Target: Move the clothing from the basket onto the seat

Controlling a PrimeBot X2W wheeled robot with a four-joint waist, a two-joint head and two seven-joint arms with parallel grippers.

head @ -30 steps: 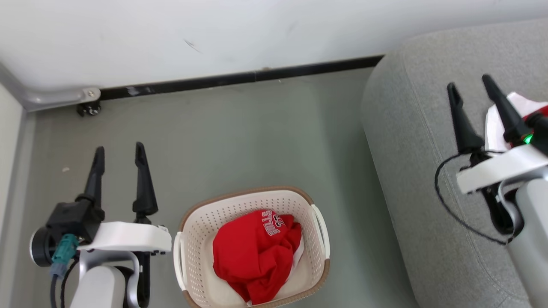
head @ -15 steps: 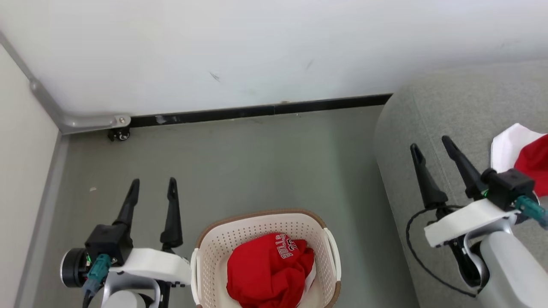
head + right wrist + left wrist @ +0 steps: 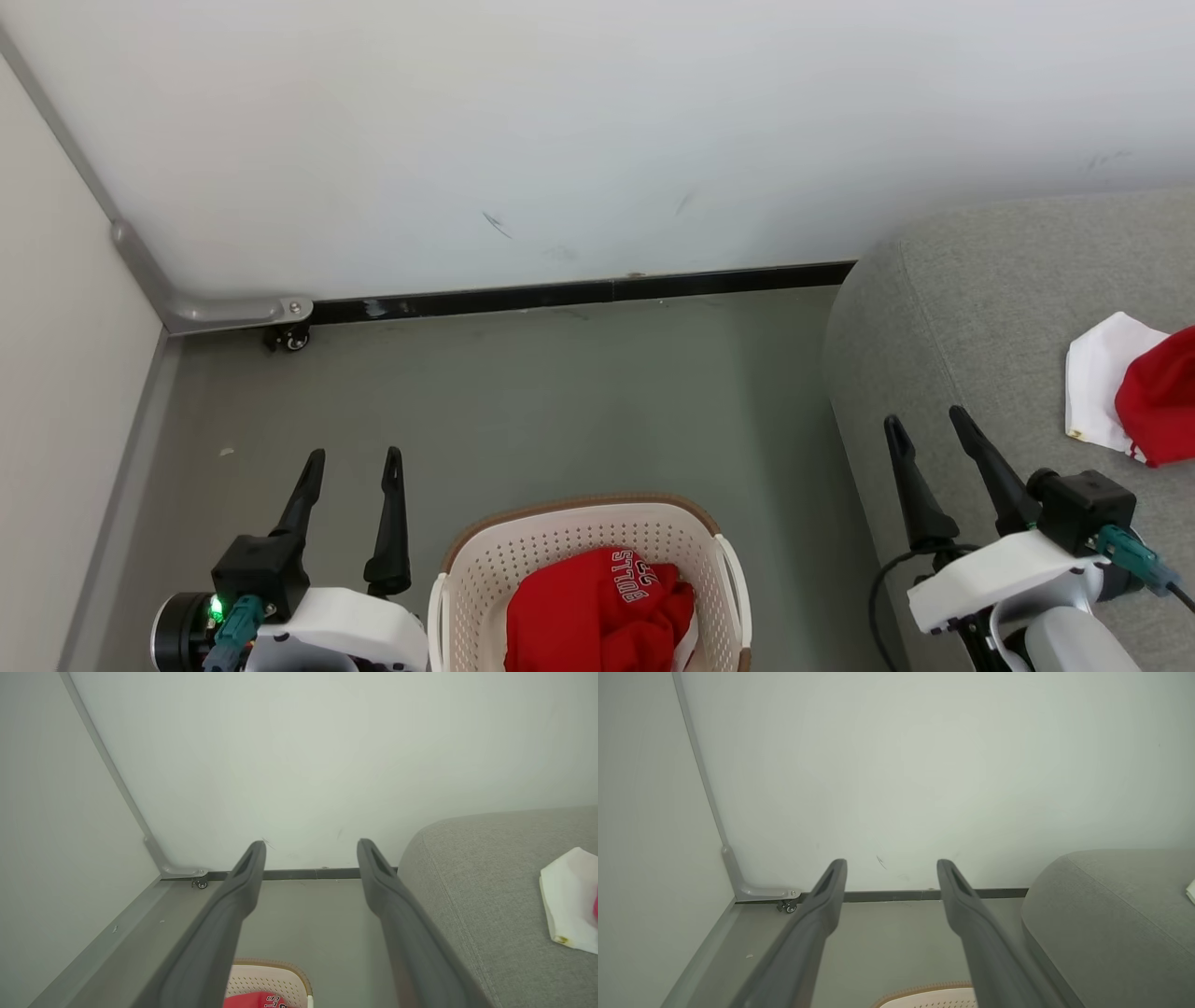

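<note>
Currently both jaws spread, empty, basket (image 3: 579, 502) rim between them, seat (image 3: 934, 327) edge rightward, floor (image 3: 560, 392) ahead.

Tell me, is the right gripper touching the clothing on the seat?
Apart. The head view shows bare grey seat between the right gripper and the clothing.

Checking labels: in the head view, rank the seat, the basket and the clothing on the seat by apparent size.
1. seat
2. basket, cut off by the bottom edge
3. clothing on the seat, cropped at the right edge
</note>
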